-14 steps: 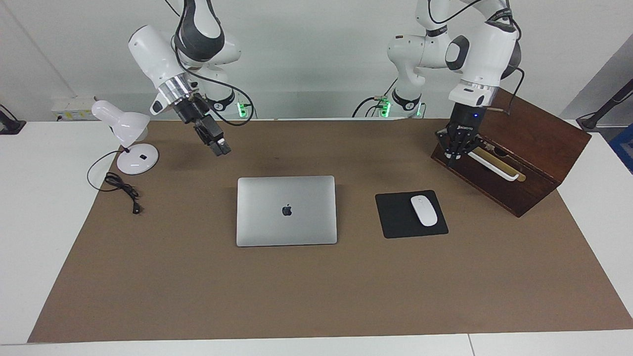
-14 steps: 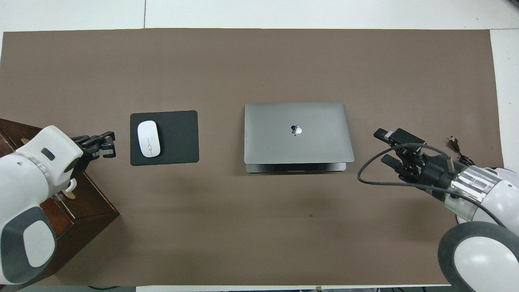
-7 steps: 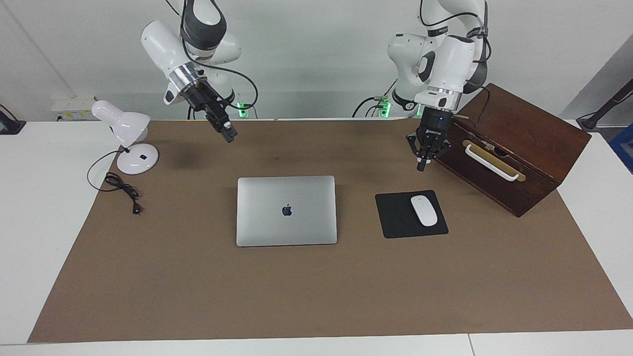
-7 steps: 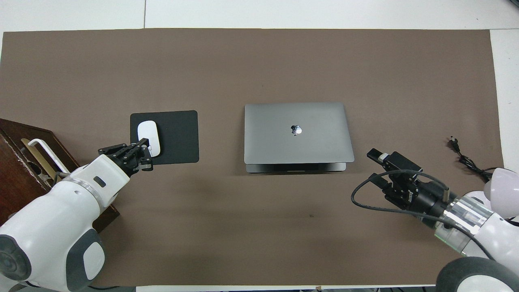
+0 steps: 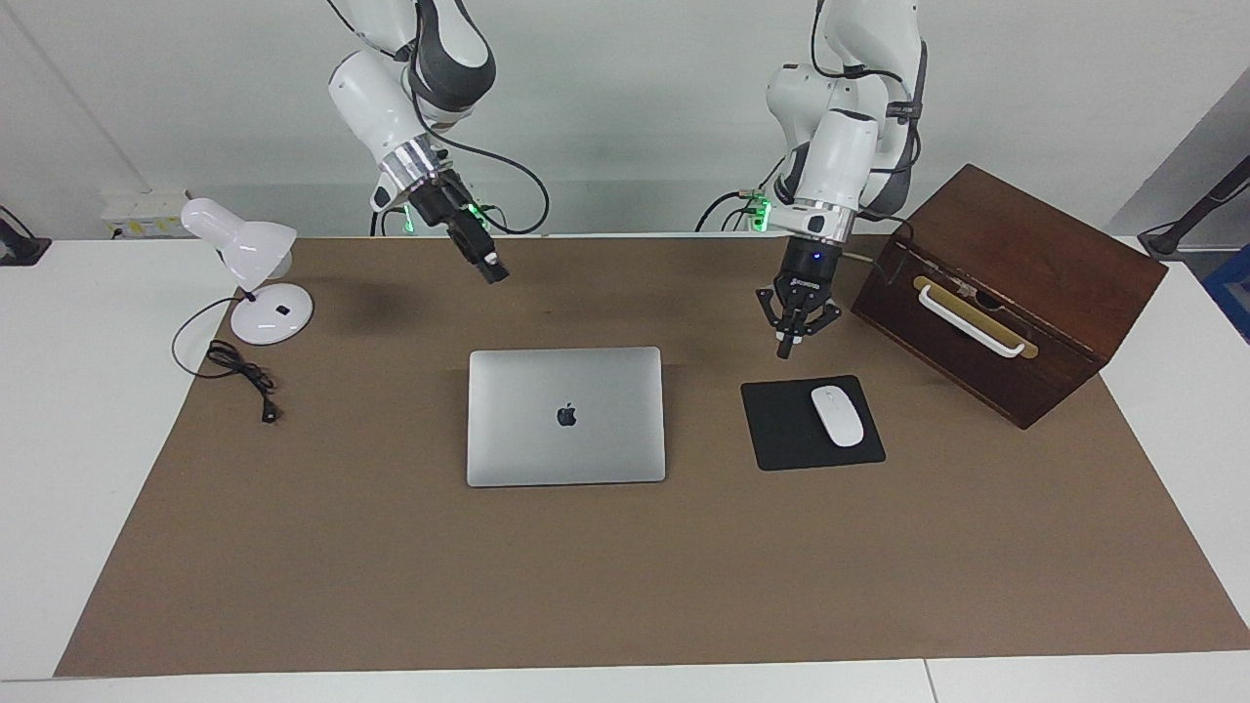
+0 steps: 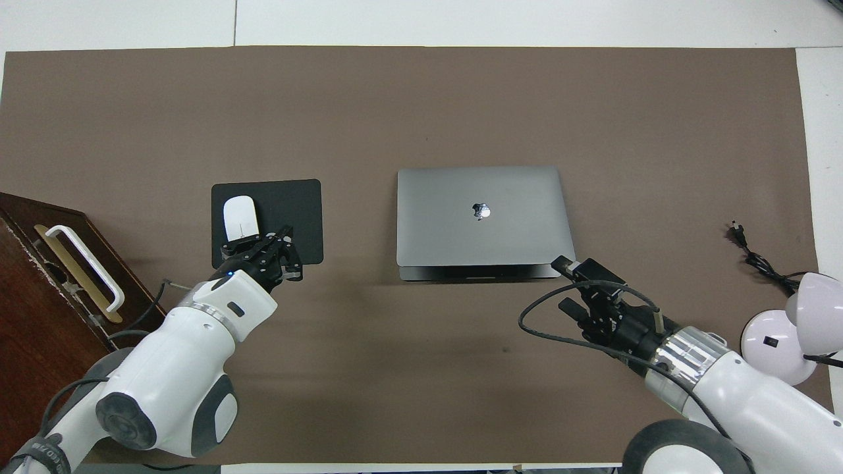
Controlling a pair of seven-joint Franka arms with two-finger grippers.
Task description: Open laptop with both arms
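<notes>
The laptop (image 5: 566, 415) (image 6: 484, 214) lies partly open on the brown mat, logo up. A thin strip of its base shows under the lid edge nearer to the robots. My left gripper (image 5: 784, 347) (image 6: 263, 249) hangs shut and empty over the mat, by the mouse pad's edge nearer to the robots. My right gripper (image 5: 488, 266) (image 6: 565, 283) is raised and open, holding nothing. It is over the mat close to the laptop corner toward the right arm's end. Neither gripper touches the laptop.
A black mouse pad (image 5: 781, 430) with a white mouse (image 5: 837, 416) lies beside the laptop toward the left arm's end. A dark wooden box (image 5: 1016, 293) with a white handle stands past it. A white desk lamp (image 5: 249, 254) and its cable (image 5: 239, 371) sit at the right arm's end.
Both arms swung inward. The left gripper left the wooden box's handle and came over to the mouse pad. The right gripper moved from beside the lamp toward the laptop's corner.
</notes>
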